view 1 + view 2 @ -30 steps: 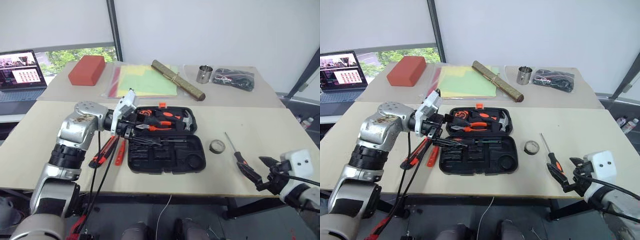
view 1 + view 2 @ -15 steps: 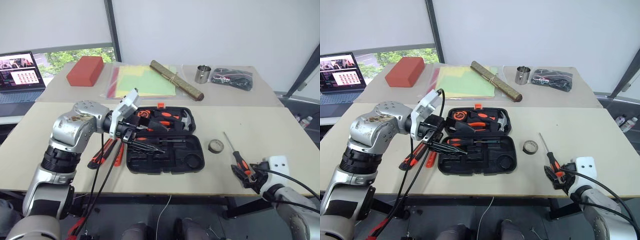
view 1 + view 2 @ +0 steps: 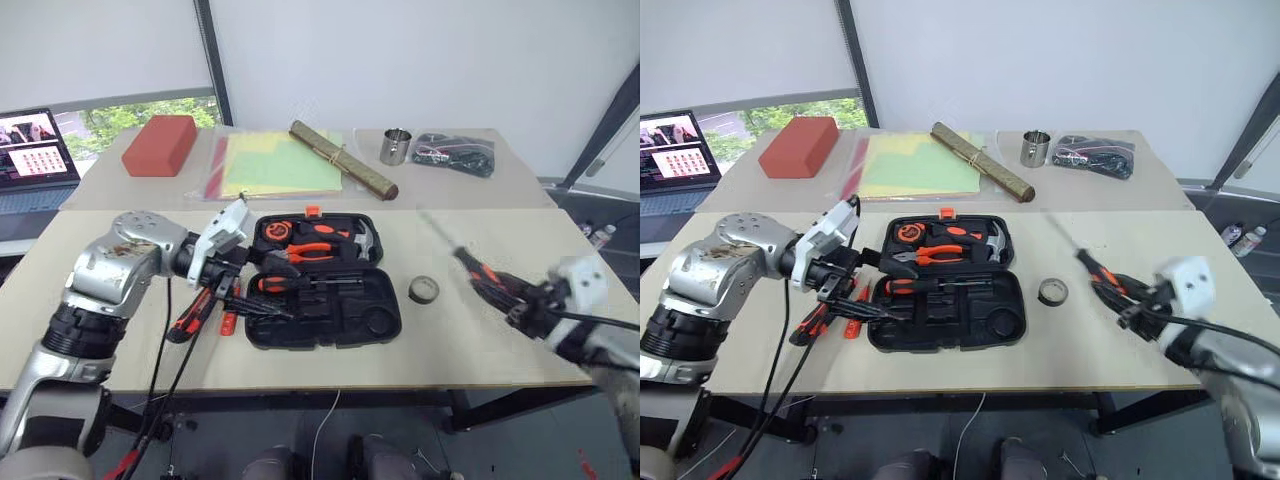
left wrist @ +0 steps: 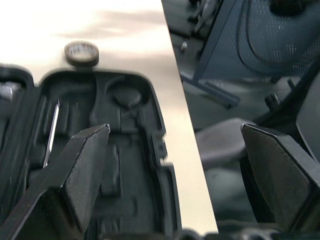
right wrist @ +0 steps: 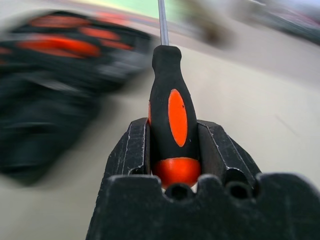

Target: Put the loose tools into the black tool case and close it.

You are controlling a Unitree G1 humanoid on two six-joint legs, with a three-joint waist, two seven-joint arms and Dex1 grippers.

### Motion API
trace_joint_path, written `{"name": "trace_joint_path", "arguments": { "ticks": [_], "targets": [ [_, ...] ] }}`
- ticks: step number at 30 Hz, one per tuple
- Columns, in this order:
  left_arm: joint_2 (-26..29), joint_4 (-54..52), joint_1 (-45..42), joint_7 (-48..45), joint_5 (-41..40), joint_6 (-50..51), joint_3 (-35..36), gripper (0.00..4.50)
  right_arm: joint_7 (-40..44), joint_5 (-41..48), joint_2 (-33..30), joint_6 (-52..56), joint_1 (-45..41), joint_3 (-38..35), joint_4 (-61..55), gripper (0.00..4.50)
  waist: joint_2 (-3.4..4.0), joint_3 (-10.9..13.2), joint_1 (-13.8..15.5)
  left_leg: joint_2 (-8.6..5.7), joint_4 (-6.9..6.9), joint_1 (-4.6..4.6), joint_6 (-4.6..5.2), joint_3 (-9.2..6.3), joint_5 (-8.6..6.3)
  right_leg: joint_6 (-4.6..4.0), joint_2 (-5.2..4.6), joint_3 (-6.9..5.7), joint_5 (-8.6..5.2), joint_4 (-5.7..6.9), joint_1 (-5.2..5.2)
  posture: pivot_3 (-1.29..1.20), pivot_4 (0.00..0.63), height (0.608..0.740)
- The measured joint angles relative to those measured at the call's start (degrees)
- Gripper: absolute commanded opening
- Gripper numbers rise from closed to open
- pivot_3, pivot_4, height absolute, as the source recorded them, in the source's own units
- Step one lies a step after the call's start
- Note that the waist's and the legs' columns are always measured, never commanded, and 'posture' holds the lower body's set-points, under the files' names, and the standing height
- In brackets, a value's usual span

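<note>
The right pincer is clamped on a screwdriver's orange-and-black handle, its shaft pointing ahead toward the back of the table. The left pincer stands wide apart and empty above the case's recesses, with the tape roll beyond.

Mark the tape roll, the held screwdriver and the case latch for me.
tape roll [image 3: 423, 290], left eye view, on its near rim.
screwdriver [image 5: 172, 112], right wrist view, on the orange patch of its handle.
latch [image 3: 312, 211], left eye view, on the orange tab at the case's far edge.
</note>
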Motion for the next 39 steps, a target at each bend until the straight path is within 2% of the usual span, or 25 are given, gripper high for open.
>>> {"name": "trace_joint_path", "arguments": {
  "ticks": [3, 6, 11, 17, 22, 24, 25, 26, 29, 32, 34, 35, 39],
  "targets": [
    [1.33, -1.09, 1.82, -0.38, -0.27, -0.07, 0.48, 4.5, 11.45, -1.64, -2.73, -2.65, -8.56, 10.93, 3.44, 0.98, -0.05, 0.02, 0.52, 0.01, -0.02, -0.05, 0.01, -0.07, 0.01, -0.06, 0.01, -0.09, -0.02, 0.0, -0.02, 0.0, 0.15, 0.737],
    [2.23, -1.85, 3.08, 0.28, -0.44, -0.11, 1.37, 4.5, 18.83, -7.17, -2.64, -7.16, -16.73, 20.51, 9.83, 0.98, -0.07, 0.04, 1.0, -0.03, 0.08, -0.24, 0.07, -0.07, 0.0, -0.04, -0.05, -0.12, 0.0, -0.04, -0.09, 0.0, 0.15, 0.737],
    [2.59, -2.24, 4.62, 2.57, -0.41, -0.33, 2.34, 4.5, 23.7, -17.29, 1.58, -16.64, -26.61, 30.23, 21.7, 0.98, -0.11, 0.06, 1.12, -0.04, 0.25, -0.44, 0.1, -0.14, -0.01, -0.01, -0.08, -0.22, 0.03, -0.07, -0.12, 0.0, 0.15, 0.737],
    [3.28, -2.99, 5.72, 4.38, -0.59, -0.29, 3.91, 4.5, 23.62, -24.59, 6.48, -22.78, -33.19, 33.77, 35.24, 0.98, -0.1, 0.06, 0.89, -0.02, 0.27, -0.48, 0.09, -0.15, 0.0, -0.33, -0.08, -0.26, 0.21, -0.05, -0.13, 0.0, 0.15, 0.737],
    [3.46, -3.8, 6.25, 5.2, -0.63, -0.2, 4.15, 4.5, 24.22, -26.63, 8.2, -25.52, -35.33, 33.8, 39.48, 0.98, -0.1, 0.06, 0.69, -0.02, 0.27, -0.47, 0.08, -0.17, 0.0, -0.32, -0.07, -0.28, 0.21, -0.04, -0.13, 0.0, 0.15, 0.737],
    [3.54, -3.98, 6.27, 5.34, -0.65, -0.19, 4.31, 4.5, 24.61, -27.28, 8.41, -26.68, -35.38, 33.8, 40.47, 2.01, -0.1, 0.06, 0.68, -0.02, 0.27, -0.45, 0.07, -0.17, 0.0, -0.31, -0.07, -0.28, 0.2, -0.02, -0.12, 0.0, 0.15, 0.737],
    [3.56, -4.0, 6.27, 5.4, -0.65, -0.19, 4.43, 4.5, 25.0, -27.62, 8.39, -26.96, -35.37, 33.79, 40.88, 2.16, -0.1, 0.07, 0.68, -0.02, 0.28, -0.45, 0.07, -0.17, 0.0, -0.29, -0.08, -0.28, 0.19, -0.02, -0.12, 0.0, 0.15, 0.737],
    [3.57, -4.0, 6.27, 5.43, -0.64, -0.18, 4.51, 4.5, 25.22, -27.75, 8.39, -26.97, -35.37, 33.79, 40.94, 2.63, -0.1, 0.07, 0.66, -0.02, 0.28, -0.45, 0.07, -0.17, 0.0, -0.3, -0.08, -0.28, 0.19, -0.02, -0.12, 0.0, 0.15, 0.737],
    [3.57, -3.98, 6.26, 5.5, -0.64, -0.19, 4.63, 4.5, 25.4, -27.74, 8.62, -26.72, -35.37, 33.56, 40.86, 3.65, -0.1, 0.07, 0.52, -0.01, 0.27, -0.44, 0.07, -0.17, 0.0, -0.31, -0.07, -0.28, 0.2, -0.02, -0.12, 0.0, 0.15, 0.737],
    [3.57, -3.74, 6.1, 5.52, -0.62, -0.2, 4.63, 4.5, 25.21, -27.17, 9.48, -25.09, -35.37, 33.02, 40.14, 4.48, -0.1, 0.07, 0.33, -0.01, 0.26, -0.44, 0.06, -0.17, 0.01, -0.36, -0.07, -0.28, 0.23, -0.01, -0.12, 0.0, 0.15, 0.737],
    [3.57, -3.69, 6.0, 5.55, -0.61, -0.23, 4.63, 4.5, 24.84, -26.69, 10.24, -23.7, -35.38, 32.16, 39.37, 4.48, -0.09, 0.07, 0.26, -0.01, 0.26, -0.43, 0.06, -0.17, 0.01, -0.36, -0.07, -0.28, 0.23, -0.01, -0.12, 0.0, 0.15, 0.737],
    [3.57, -3.64, 6.0, 5.56, -0.61, -0.25, 4.63, 4.5, 24.57, -26.07, 10.81, -22.8, -35.38, 31.48, 39.06, 4.29, -0.09, 0.07, 0.23, 0.0, 0.26, -0.44, 0.06, -0.17, 0.01, -0.37, -0.07, -0.28, 0.23, -0.01, -0.12, 0.0, 0.15, 0.737],
    [3.23, -3.34, 5.98, 5.85, -0.53, -0.7, 4.62, 4.5, 22.45, -22.7, 14.66, -16.71, -36.57, 29.16, 37.44, 3.01, -0.09, 0.07, -0.03, 0.0, 0.25, -0.42, 0.04, -0.17, 0.02, -0.4, -0.06, -0.28, 0.25, 0.0, -0.12, 0.0, 0.15, 0.737]
  ]
}}
